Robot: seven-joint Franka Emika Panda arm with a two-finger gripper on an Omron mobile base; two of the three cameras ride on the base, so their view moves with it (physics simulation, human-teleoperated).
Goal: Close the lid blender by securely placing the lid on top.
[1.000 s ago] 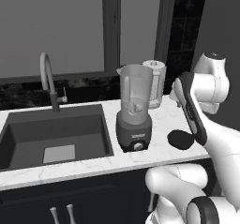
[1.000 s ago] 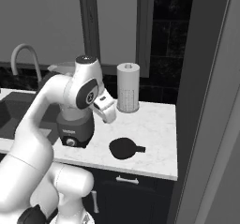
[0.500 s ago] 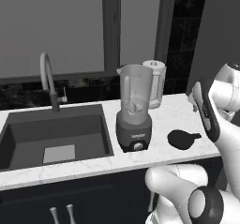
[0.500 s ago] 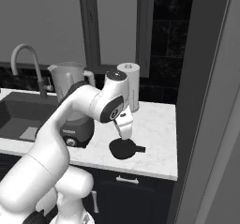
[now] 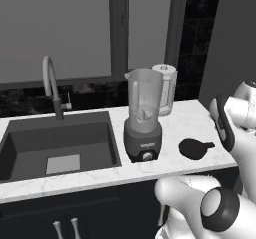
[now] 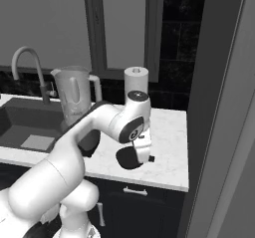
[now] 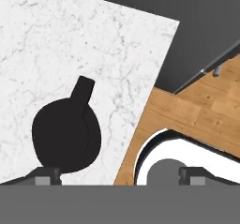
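Observation:
The blender (image 5: 144, 119) stands on the marble counter right of the sink, its clear jar open at the top on a dark grey base with a front knob; it also appears as the blender (image 6: 74, 90). The black round lid (image 5: 194, 148) lies flat on the counter to the blender's right, its small tab pointing away from the blender. My gripper (image 7: 119, 176) hangs open above the counter's front edge. The lid (image 7: 65, 136) sits just beside the left fingertip (image 7: 47, 176); the right fingertip (image 7: 192, 175) is past the counter edge. The hand partly covers the lid (image 6: 127, 158).
A white paper towel roll (image 5: 165, 87) stands behind the blender. The sink (image 5: 60, 143) and faucet (image 5: 51, 85) lie to the left. A dark wall panel (image 6: 219, 92) closes the counter's right end. Wooden floor (image 7: 197, 110) shows beyond the counter edge.
The arm has swung from beside the blender jar rightward and down, and the hand now hangs over the lid. Lid and blender have not moved.

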